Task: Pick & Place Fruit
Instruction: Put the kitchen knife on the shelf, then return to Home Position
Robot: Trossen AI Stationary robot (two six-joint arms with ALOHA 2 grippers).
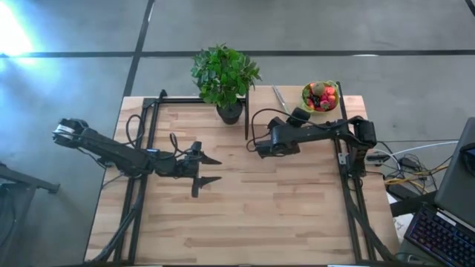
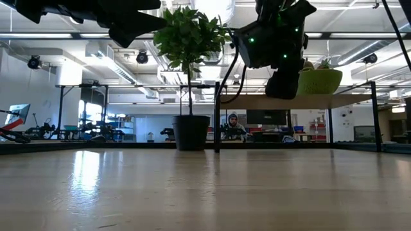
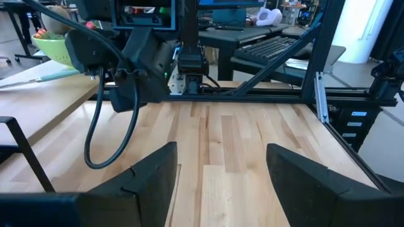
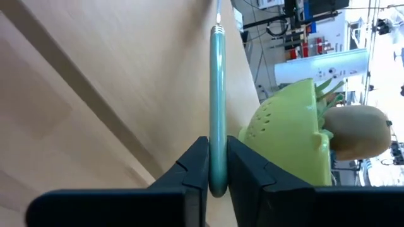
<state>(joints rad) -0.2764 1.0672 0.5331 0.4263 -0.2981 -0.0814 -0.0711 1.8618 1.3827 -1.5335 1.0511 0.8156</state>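
Right gripper (image 4: pixel 217 165) clamped on the pale green knife handle (image 4: pixel 218 94), just beside the lime-green bowl (image 4: pixel 287 135).

No writing can be read. The bowl sits at the table's (image 1: pixel 245 200) far right corner, heaped with the fruit (image 1: pixel 321 96); a dull-green kiwi-like ball (image 4: pixel 356 130) tops it. The left gripper (image 1: pixel 211 170) hangs with jaws spread, holding nothing, well apart from the bowl.

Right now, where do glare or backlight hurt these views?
High view: glare whites out the floor at the upper-left corner. Low view: ceiling lights leave the right gripper and plant dark, with a bright streak on the table. Right wrist view: backlight washes out the background at the upper right.
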